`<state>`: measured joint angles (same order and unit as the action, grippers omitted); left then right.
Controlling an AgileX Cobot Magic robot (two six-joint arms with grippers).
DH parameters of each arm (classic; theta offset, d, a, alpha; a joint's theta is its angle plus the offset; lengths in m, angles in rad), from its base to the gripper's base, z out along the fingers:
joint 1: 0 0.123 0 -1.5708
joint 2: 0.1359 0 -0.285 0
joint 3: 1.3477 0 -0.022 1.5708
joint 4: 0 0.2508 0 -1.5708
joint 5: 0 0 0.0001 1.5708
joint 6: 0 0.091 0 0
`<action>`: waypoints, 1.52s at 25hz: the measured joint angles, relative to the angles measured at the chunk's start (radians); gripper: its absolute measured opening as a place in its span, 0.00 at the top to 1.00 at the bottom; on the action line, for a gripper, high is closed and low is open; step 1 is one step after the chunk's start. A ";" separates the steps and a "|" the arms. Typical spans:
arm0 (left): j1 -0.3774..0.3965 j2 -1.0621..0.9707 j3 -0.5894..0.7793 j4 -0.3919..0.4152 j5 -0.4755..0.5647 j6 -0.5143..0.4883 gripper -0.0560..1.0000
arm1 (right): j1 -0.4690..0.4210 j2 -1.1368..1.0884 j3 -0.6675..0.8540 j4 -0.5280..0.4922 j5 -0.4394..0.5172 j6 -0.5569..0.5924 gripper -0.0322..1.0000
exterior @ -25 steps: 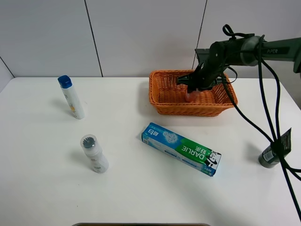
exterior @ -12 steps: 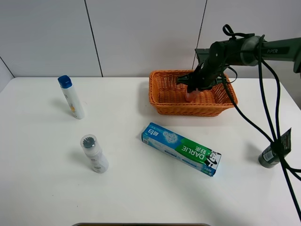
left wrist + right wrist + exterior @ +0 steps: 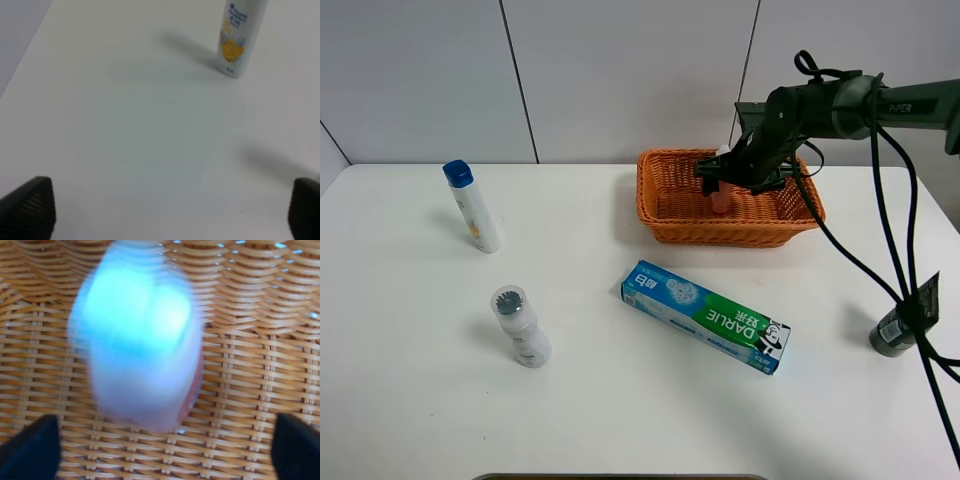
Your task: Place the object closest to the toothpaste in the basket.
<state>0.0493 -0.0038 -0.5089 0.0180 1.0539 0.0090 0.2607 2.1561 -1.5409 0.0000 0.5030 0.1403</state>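
The toothpaste box (image 3: 705, 315) lies flat at the table's middle front. The orange wicker basket (image 3: 648, 190) stands at the back right. A pinkish item with a white-and-blue top (image 3: 720, 201) is inside the basket. It shows blurred in the right wrist view (image 3: 140, 340). My right gripper (image 3: 724, 178) is around it. In the right wrist view the right gripper (image 3: 162, 452) is open, its fingertips wide apart and clear of the item. My left gripper (image 3: 172, 210) is open and empty over bare table; it is out of the exterior view.
A white bottle with a blue cap (image 3: 473, 205) stands at the back left and shows in the left wrist view (image 3: 239, 37). A white bottle with a grey cap (image 3: 520, 325) is at the front left. A dark tube (image 3: 893, 333) and black cables (image 3: 910, 250) are at the right.
My right gripper has opened around the pinkish item, which stays in the basket. The left arm and the other objects have not moved.
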 joint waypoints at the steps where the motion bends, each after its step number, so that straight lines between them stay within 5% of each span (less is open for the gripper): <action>1: 0.000 0.000 0.000 0.000 0.000 0.000 0.06 | 0.000 0.000 0.000 0.000 0.000 0.000 0.06; 23: 0.000 0.000 0.000 0.000 0.000 0.000 0.06 | 0.006 -0.217 0.000 0.000 0.043 0.000 0.01; 38: 0.000 0.000 0.000 0.000 0.000 0.000 0.06 | 0.007 -0.649 -0.001 -0.053 0.273 -0.003 0.01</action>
<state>0.0493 -0.0038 -0.5089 0.0180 1.0539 0.0090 0.2676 1.5070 -1.5419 -0.0527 0.7759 0.1372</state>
